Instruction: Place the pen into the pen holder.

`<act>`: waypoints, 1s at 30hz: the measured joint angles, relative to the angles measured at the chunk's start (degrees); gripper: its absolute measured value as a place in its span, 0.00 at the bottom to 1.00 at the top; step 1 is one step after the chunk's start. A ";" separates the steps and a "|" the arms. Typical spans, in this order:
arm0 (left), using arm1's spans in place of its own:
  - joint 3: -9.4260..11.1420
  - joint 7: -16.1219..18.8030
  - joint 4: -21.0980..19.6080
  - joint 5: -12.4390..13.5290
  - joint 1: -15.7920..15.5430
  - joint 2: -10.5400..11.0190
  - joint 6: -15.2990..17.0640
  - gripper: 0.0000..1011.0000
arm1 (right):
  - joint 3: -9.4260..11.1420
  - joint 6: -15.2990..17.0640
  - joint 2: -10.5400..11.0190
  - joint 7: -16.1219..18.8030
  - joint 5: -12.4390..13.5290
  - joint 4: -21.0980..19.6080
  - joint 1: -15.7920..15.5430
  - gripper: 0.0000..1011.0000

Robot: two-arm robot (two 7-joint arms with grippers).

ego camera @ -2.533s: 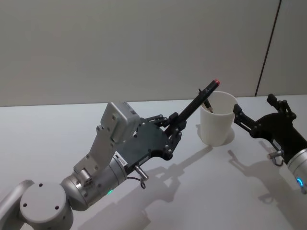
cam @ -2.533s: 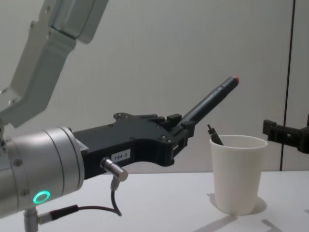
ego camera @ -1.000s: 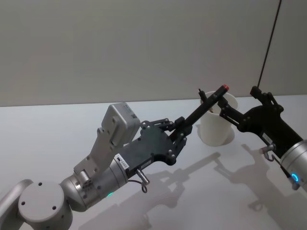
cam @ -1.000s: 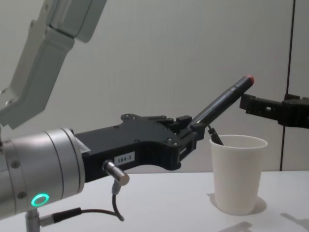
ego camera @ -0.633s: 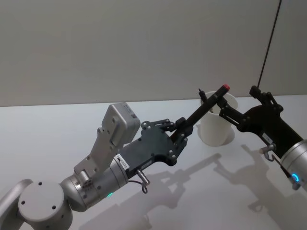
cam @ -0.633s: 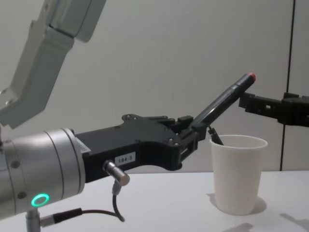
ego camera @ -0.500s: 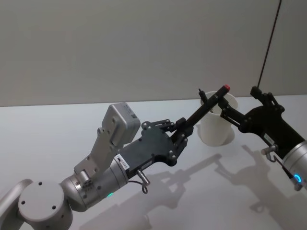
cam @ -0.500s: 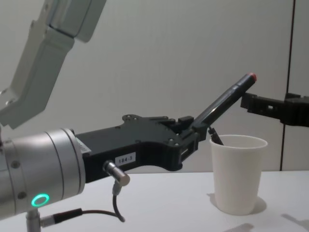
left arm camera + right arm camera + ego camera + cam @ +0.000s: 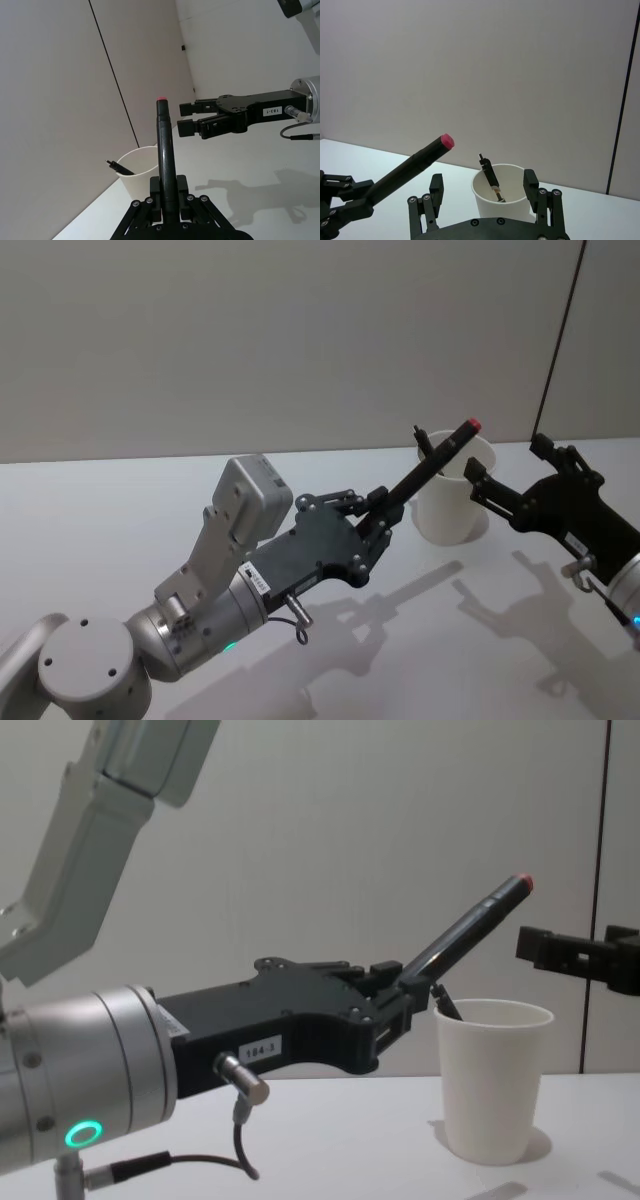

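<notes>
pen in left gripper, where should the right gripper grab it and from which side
Take the pen by its bare upper barrel, from the robot's right: the left gripper clamps its lower end and the top slants toward the open right gripper.

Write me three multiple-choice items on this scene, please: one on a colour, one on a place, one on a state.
1. What colour is the pen holder?
A. white
B. blue
C. black

2. Where is the red-tipped pen?
A. standing in the pen holder
B. in the right end effector
C. in the left end effector

3. How is the right end effector?
A. shut on the pen holder
B. open and empty
C. shut on a pen

Answers:
1 A, it is plain white paper.
2 C, the barrel slants up out of that grip, in the air.
3 B, its fingers stand apart with nothing between them.
</notes>
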 joint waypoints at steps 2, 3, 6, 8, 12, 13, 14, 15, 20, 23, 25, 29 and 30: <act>0.00 -0.01 0.00 -0.01 0.00 0.00 0.00 0.19 | 0.21 0.34 0.48 0.36 0.43 -0.34 -0.32 0.99; 0.00 -0.02 0.00 -0.02 0.00 0.00 0.00 0.19 | 0.27 0.48 0.62 0.47 0.63 -0.43 -0.41 0.99; 0.00 -0.04 0.00 -0.04 0.00 0.00 0.00 0.19 | 0.59 0.91 1.23 1.04 1.40 -0.86 -0.80 0.99; 0.00 -0.05 0.00 -0.05 0.00 0.00 0.00 0.19 | 0.81 1.13 1.56 1.37 2.01 -1.14 -1.03 0.99; 0.00 -0.07 0.00 -0.05 0.00 0.00 0.00 0.19 | 1.20 1.47 2.05 1.96 3.64 -1.71 -1.37 0.99; 0.00 -0.07 0.00 -0.05 0.00 0.00 -0.01 0.19 | 1.27 1.52 2.08 2.05 3.93 -1.78 -1.40 0.99; 0.00 -0.07 0.00 -0.05 0.00 0.00 0.00 0.19 | 1.33 1.57 2.11 2.13 4.22 -1.86 -1.42 0.99; 0.00 -0.08 0.00 -0.05 0.01 0.00 0.00 0.19 | 1.36 1.62 2.13 2.24 4.58 -1.94 -1.43 0.99; 0.00 -0.08 0.00 -0.05 0.00 0.00 -0.01 0.19 | 1.72 2.16 2.13 3.03 7.62 -2.46 -1.46 0.99; 0.00 -0.08 0.00 -0.05 0.00 0.00 0.00 0.19 | 1.94 2.95 2.12 3.54 9.99 -2.73 -1.45 0.99; 0.00 -0.08 0.00 -0.05 0.01 0.00 0.00 0.19 | 2.11 3.72 2.12 3.86 11.79 -2.92 -1.42 0.99; 0.00 -0.08 0.00 -0.04 0.01 0.00 -0.01 0.19 | 2.41 5.06 2.20 4.34 14.69 -3.19 -1.36 0.99; 0.00 -0.08 0.00 -0.04 0.01 0.00 -0.01 0.19 | 2.58 5.92 2.27 4.52 16.30 -3.33 -1.32 0.99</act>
